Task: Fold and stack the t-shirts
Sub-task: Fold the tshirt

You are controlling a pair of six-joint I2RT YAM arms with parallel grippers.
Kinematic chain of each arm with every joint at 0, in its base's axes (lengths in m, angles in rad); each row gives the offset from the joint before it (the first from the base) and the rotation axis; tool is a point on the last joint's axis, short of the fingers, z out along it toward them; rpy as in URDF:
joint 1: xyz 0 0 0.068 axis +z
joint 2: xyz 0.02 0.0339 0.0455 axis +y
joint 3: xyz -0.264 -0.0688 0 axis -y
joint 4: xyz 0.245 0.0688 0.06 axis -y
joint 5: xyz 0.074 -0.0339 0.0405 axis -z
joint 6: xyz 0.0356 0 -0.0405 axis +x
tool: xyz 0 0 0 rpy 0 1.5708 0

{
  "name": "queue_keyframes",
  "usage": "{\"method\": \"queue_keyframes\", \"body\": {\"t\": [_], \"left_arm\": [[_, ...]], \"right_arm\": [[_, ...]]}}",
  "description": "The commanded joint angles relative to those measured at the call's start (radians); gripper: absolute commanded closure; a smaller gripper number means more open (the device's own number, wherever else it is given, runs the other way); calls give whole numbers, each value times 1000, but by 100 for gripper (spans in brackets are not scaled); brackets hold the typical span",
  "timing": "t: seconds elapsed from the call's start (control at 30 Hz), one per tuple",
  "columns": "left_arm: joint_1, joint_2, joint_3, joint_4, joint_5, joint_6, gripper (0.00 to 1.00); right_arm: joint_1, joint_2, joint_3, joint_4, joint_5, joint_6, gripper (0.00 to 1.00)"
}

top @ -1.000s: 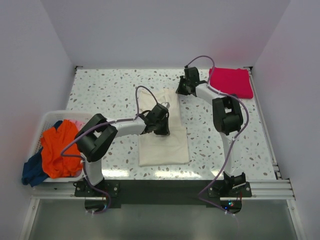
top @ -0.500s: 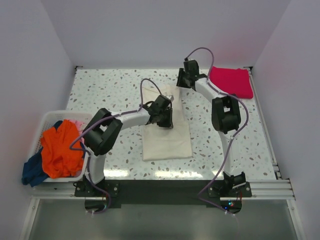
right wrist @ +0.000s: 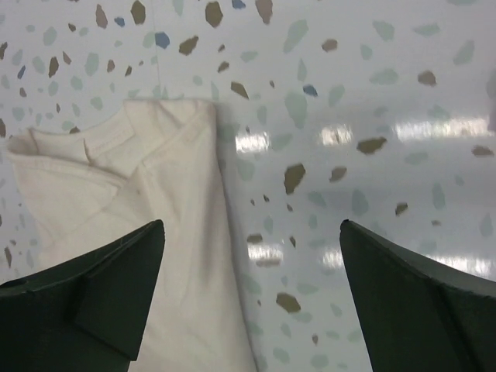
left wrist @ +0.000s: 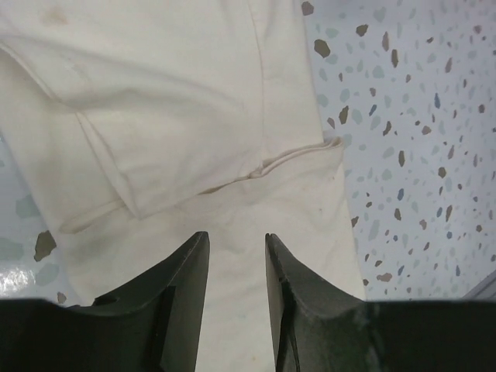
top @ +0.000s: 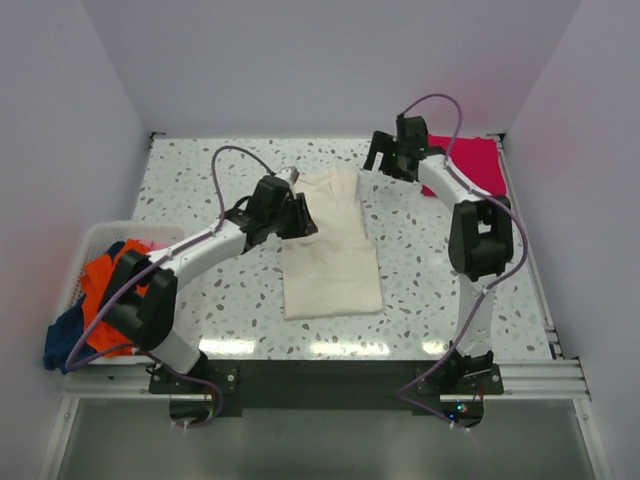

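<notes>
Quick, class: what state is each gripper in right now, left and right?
Left gripper: jaws only slightly open, holding nothing, over the cream shirt.
Right gripper: jaws wide open, holding nothing.

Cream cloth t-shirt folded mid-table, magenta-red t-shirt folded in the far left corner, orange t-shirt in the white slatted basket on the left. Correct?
One error: the folded magenta-red t-shirt lies in the far right corner, not the far left, as the top external view shows. The cream cloth t-shirt and the orange t-shirt in the white slatted basket are as stated.
</notes>
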Motion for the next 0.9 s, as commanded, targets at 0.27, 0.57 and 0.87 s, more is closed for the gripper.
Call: {"method": "queue_keyframes", "body": {"t": [0.27, 0.57, 0.87], "left_arm": [[-6, -186, -221, 148, 21, -95, 65], [-6, 59, -116, 255, 82, -78, 81], [12, 180, -45, 232, 15, -78, 83]], "right_arm": [[9, -589, -728, 193, -188, 201, 22], [213, -496, -663, 155, -154, 155, 54], [214, -361, -593, 109, -134, 104, 71]]}}
